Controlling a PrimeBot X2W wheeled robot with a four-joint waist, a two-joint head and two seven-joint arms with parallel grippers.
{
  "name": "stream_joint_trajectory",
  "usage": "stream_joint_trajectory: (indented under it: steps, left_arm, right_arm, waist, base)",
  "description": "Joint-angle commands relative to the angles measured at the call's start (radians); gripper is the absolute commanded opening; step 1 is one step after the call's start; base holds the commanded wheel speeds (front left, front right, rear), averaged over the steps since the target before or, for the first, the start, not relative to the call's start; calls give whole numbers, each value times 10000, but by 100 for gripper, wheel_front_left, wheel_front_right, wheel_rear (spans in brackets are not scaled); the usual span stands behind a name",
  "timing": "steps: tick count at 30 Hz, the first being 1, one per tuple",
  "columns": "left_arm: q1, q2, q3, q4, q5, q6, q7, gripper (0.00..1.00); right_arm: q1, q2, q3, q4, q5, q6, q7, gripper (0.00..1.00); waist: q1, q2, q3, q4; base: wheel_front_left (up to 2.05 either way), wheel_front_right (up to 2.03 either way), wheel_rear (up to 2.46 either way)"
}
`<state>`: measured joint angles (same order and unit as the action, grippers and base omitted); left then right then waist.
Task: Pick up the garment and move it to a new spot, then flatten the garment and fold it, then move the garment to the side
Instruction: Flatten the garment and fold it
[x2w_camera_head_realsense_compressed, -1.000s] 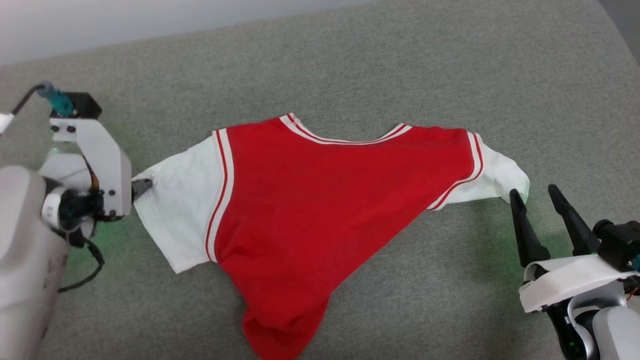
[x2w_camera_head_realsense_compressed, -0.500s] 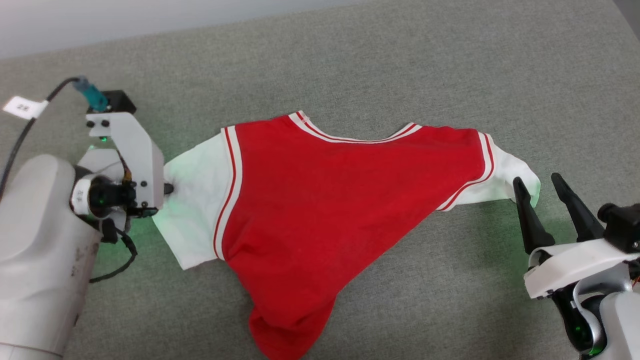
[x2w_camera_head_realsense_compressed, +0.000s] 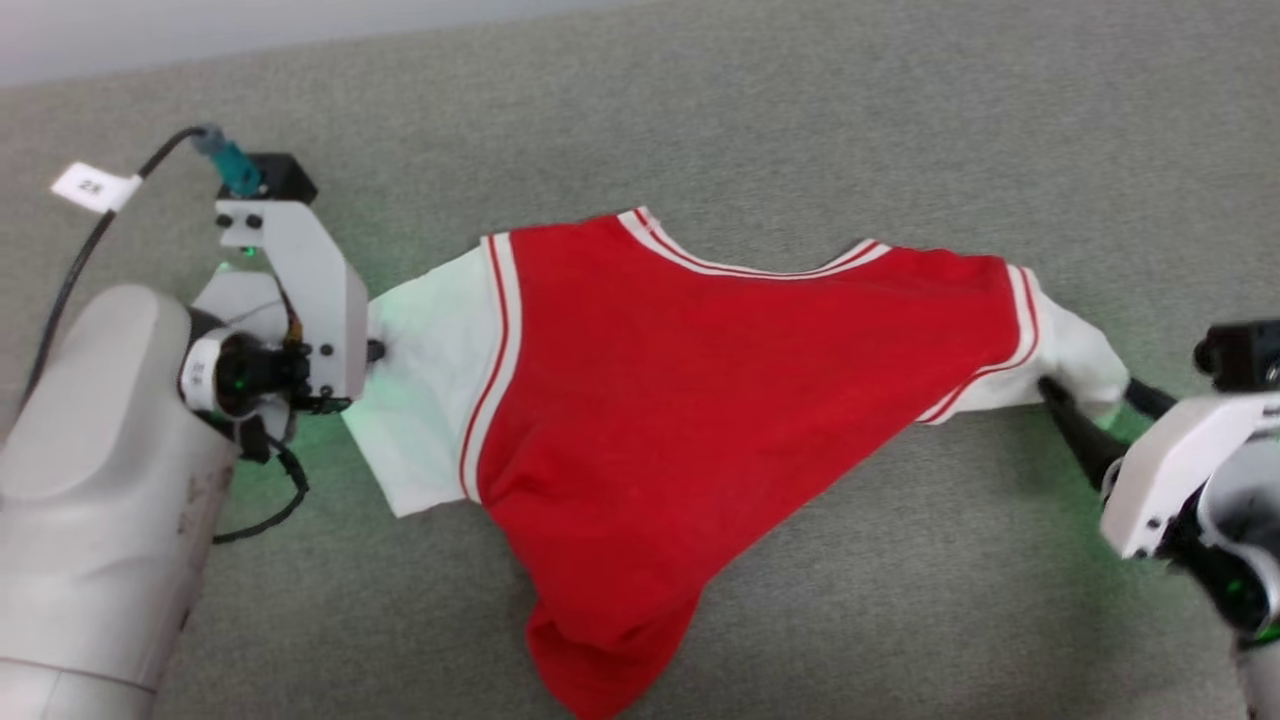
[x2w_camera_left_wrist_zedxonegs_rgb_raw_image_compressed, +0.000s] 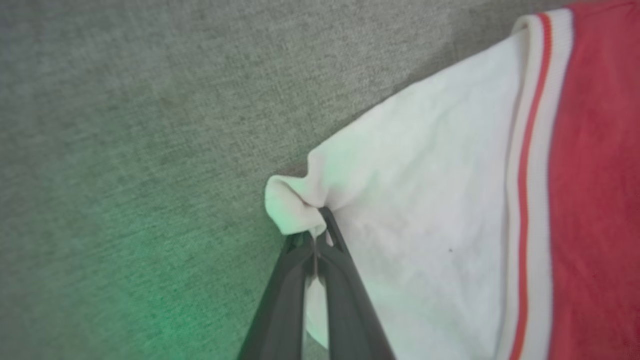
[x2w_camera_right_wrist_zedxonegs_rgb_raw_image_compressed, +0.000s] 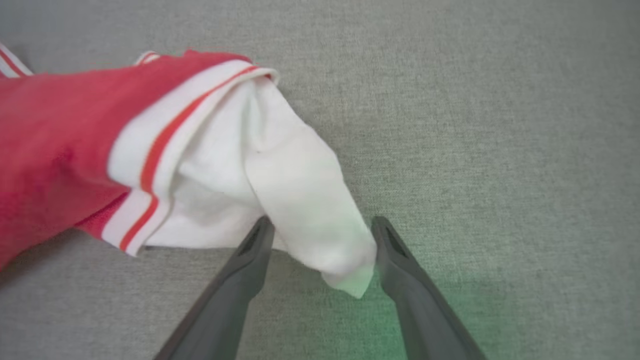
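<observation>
Left fingers (x2w_camera_left_wrist_zedxonegs_rgb_raw_image_compressed: 345, 290): the left gripper's (x2w_camera_left_wrist_zedxonegs_rgb_raw_image_compressed: 315, 235) two long dark fingers are pressed together on a bunched fold at the cuff edge of the white sleeve on the robot's left.
Right fingers (x2w_camera_right_wrist_zedxonegs_rgb_raw_image_compressed: 240, 270): the right gripper's (x2w_camera_right_wrist_zedxonegs_rgb_raw_image_compressed: 322, 230) fingers stand wide apart, one on each side of the other sleeve's drooping tip, pinching nothing.
Garment: red short-sleeved shirt (x2w_camera_head_realsense_compressed: 700, 400) with white sleeves and red-and-white striped trim, spread on a grey woven fabric surface (x2w_camera_head_realsense_compressed: 800, 120). The neckline is on the far side and the hem narrows to a rumpled point near the robot.
Wrist views versus head view: the close views show the pinch and the straddle. From the head, the white wrist bracket (x2w_camera_head_realsense_compressed: 300, 290) hides most of the left fingers.
Edges and room: bare grey surface lies on every side of the shirt, with a pale strip (x2w_camera_head_realsense_compressed: 200, 30) beyond the far edge.
Arm pose: the left forearm (x2w_camera_head_realsense_compressed: 100, 480) is low at the left, reaching inward. The right wrist (x2w_camera_head_realsense_compressed: 1160, 480) is at the right edge, its fingers pointing toward the shirt.
</observation>
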<state>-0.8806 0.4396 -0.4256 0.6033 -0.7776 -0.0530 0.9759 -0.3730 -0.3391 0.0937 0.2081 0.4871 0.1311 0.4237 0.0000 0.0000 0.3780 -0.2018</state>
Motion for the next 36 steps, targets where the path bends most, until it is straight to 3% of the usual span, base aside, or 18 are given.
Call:
stream_joint_trajectory:
  steps: [1,7,8,9,10,19,25,30,36]
  left_arm:
    - [462,-541,-363,279,19,-82,46,0]
    - [97,-782,-489,356,48,-212,-192,0]
    - [72,-771,-513,410,66,-250,-216,0]
    - [55,-794,-558,460,91,-248,-237,0]
    - [52,-792,-581,528,104,-285,-265,0]
    - [-102,-785,-672,1102,14,-440,-402,0]
    - [-775,-711,-583,1222,147,-477,-718,0]
    - [-1772,-813,-524,1359,377,-373,-1215,0]
    - [-3187,-807,-563,1829,1015,-437,-2662,0]
  right_arm:
    - [-311,-36,-101,24,28,-7,202,100]
    - [-784,-99,-63,429,114,-7,1521,100]
    - [-832,-39,-62,573,161,-7,1670,82]
    - [-859,19,-77,698,195,-7,1807,45]
    - [-923,43,23,781,156,-2,1973,0]
    - [-1312,136,-65,1007,376,1,3642,0]
    - [-2334,-59,-547,652,810,-2,4075,0]
    - [-3660,-129,-402,748,389,-2,3537,0]
    - [-5642,113,446,1914,-261,-2,2039,0]
  waist:
    - [0,0,131,172]
    - [0,0,496,588]
    - [0,0,537,630]
    - [0,0,562,686]
    - [0,0,572,719]
    - [0,0,231,946]
    - [0,0,-462,1215]
    - [0,0,-1424,1586]
    - [0,0,-2697,1836]
  base:
    - [0,0,0]
    - [0,0,0]
    - [0,0,0]
    - [0,0,0]
    - [0,0,0]
    - [0,0,0]
    - [0,0,0]
    - [0,0,0]
    - [0,0,0]
